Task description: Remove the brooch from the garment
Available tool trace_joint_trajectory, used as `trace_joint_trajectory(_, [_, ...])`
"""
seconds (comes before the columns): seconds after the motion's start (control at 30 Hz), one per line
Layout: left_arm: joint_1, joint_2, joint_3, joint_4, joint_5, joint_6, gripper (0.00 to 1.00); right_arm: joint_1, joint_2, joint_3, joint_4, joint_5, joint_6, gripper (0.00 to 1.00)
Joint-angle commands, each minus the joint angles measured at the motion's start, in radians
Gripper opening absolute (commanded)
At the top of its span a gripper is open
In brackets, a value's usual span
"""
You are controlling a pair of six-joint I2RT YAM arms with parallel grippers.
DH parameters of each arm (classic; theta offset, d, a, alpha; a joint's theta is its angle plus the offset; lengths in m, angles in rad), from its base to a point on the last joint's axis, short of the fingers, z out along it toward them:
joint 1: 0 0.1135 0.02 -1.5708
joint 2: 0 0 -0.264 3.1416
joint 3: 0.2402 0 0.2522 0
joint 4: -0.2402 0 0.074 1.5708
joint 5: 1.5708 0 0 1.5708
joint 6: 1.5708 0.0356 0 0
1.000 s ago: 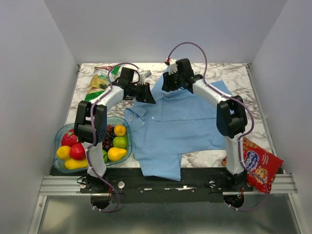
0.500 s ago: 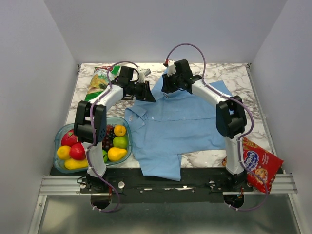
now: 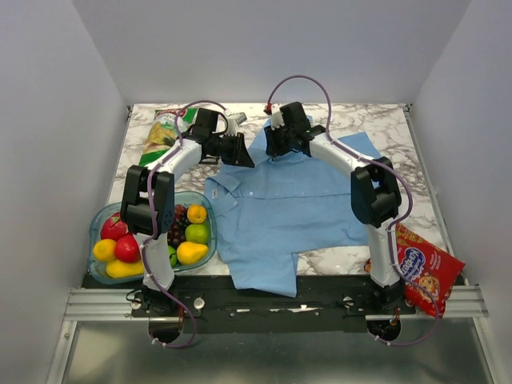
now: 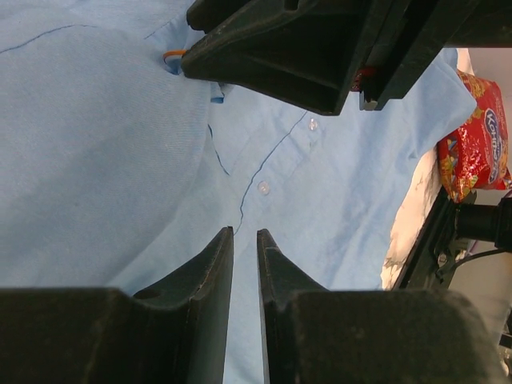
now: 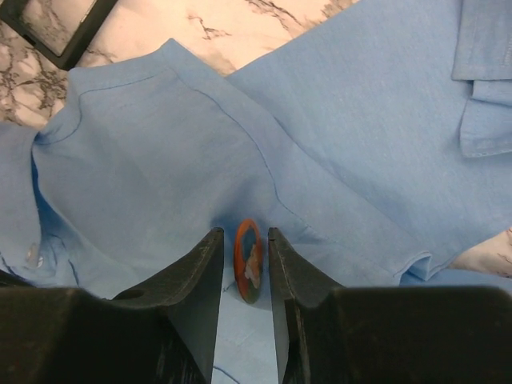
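Note:
The garment [image 3: 296, 200] is a light blue collared shirt spread on the marble table. The brooch [image 5: 248, 260], an orange-rimmed oval, stands on edge on the garment [image 5: 360, 120] where the cloth puckers. My right gripper [image 5: 246, 232] straddles the brooch, with a thin gap showing on each side of it. In the top view the right gripper [image 3: 276, 148] is at the shirt's far edge. My left gripper [image 4: 245, 232] is narrowed to an empty slit, with blue cloth [image 4: 96, 160] seen beyond it. It lies at the collar side [image 3: 242, 154], close to the right gripper. An orange speck of brooch [image 4: 172, 56] shows under the right gripper's black fingers [image 4: 304, 48].
A bowl [image 3: 99, 216] of fruit stands at the near left beside the left arm. A green snack bag [image 3: 164, 132] lies at the far left. A red cookie bag [image 3: 428, 272] hangs over the near right edge.
The right gripper's jaws have narrowed around the brooch, and its wrist has shifted slightly left. The left arm has held still.

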Motion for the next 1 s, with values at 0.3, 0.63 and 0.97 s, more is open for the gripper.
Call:
trace_joint_trajectory(0.3, [0.009,-0.006,0.025,-0.019,-0.018,-0.002,0.27,0.009,0.025,-0.008,-0.033,0.093,-0.053,0.31])
trace_joint_trajectory(0.63, [0.012,0.003,0.045,-0.034,-0.019,0.005,0.28,0.015,0.042,-0.003,-0.069,0.029,-0.05,0.18])
trace_joint_trajectory(0.97, [0.015,0.004,0.045,-0.034,-0.024,0.006,0.28,0.017,0.043,0.009,-0.086,0.004,-0.054,0.0])
